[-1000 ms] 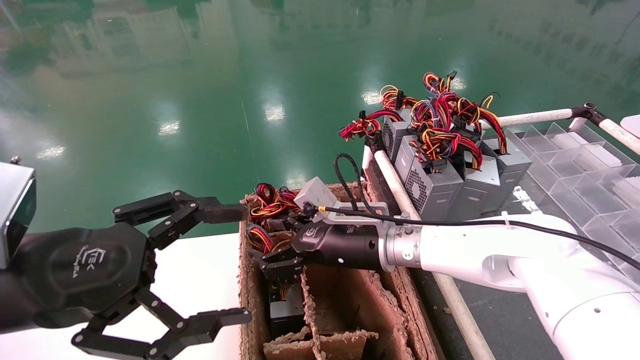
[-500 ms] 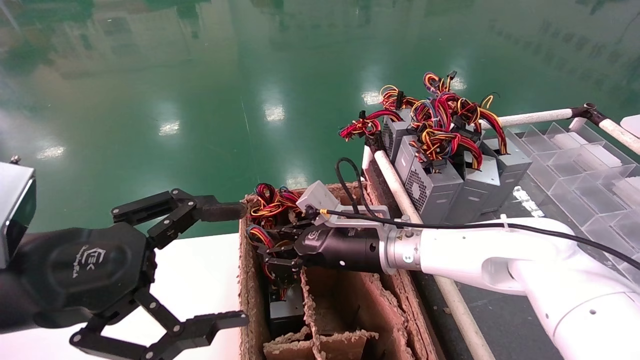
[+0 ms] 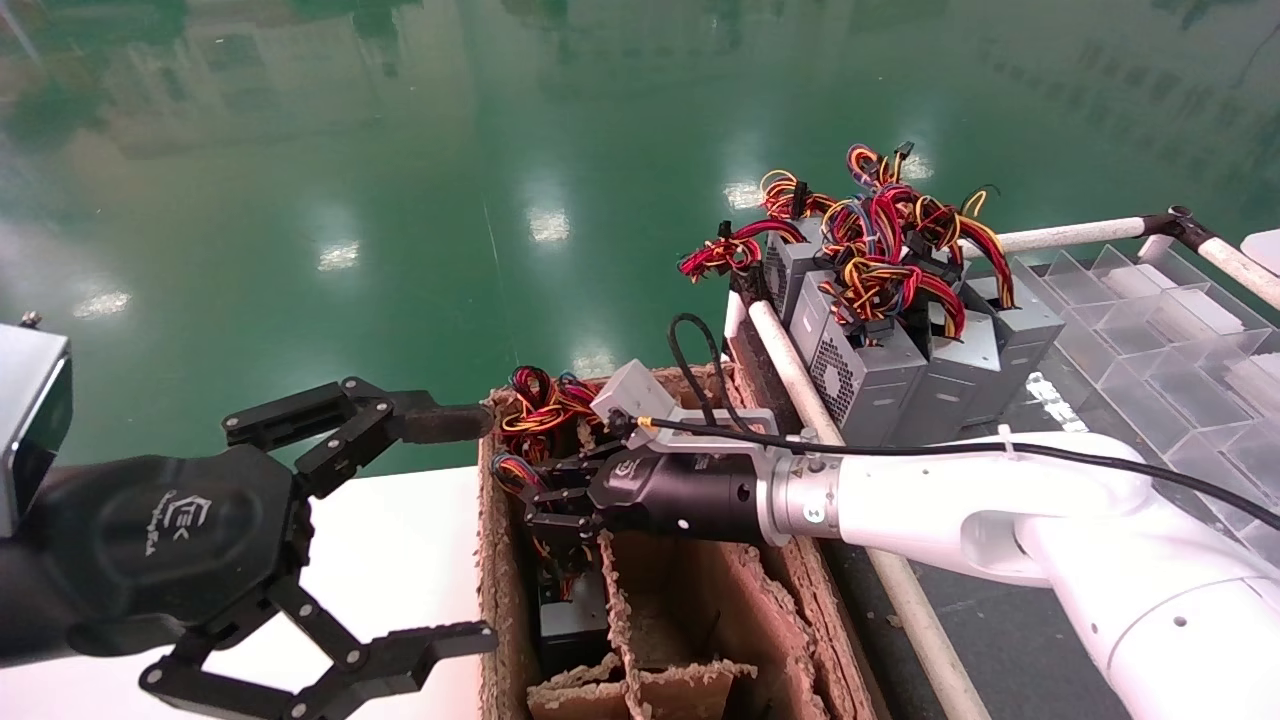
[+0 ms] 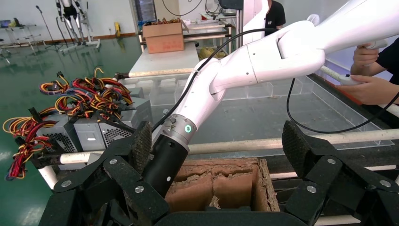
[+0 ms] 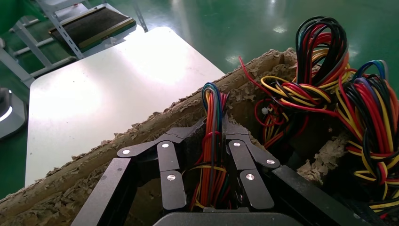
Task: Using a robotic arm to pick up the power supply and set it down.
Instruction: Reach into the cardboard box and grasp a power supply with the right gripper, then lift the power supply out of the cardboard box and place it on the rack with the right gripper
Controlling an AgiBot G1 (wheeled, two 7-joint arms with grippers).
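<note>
We found the right claw (image 3: 548,497) at frame centre, reaching into the cardboard box (image 3: 700,610), closed narrow on the wire bundle (image 5: 212,155) of the power supply (image 3: 568,620). The unit's dark body sat directly beneath the claw, deep in its slot, wires running straight up between the jaws. We judged a vertical pull next. Left claw (image 3: 400,530), lower left, spread wide, idle over the white table (image 3: 400,540).

The cardboard box (image 3: 520,600) is the landmark: its ragged dividers (image 3: 620,610) and wire bundles (image 3: 540,400) crowd the far cell, nearer cells lie open, and the white table (image 3: 400,560) beside it is bare.
</note>
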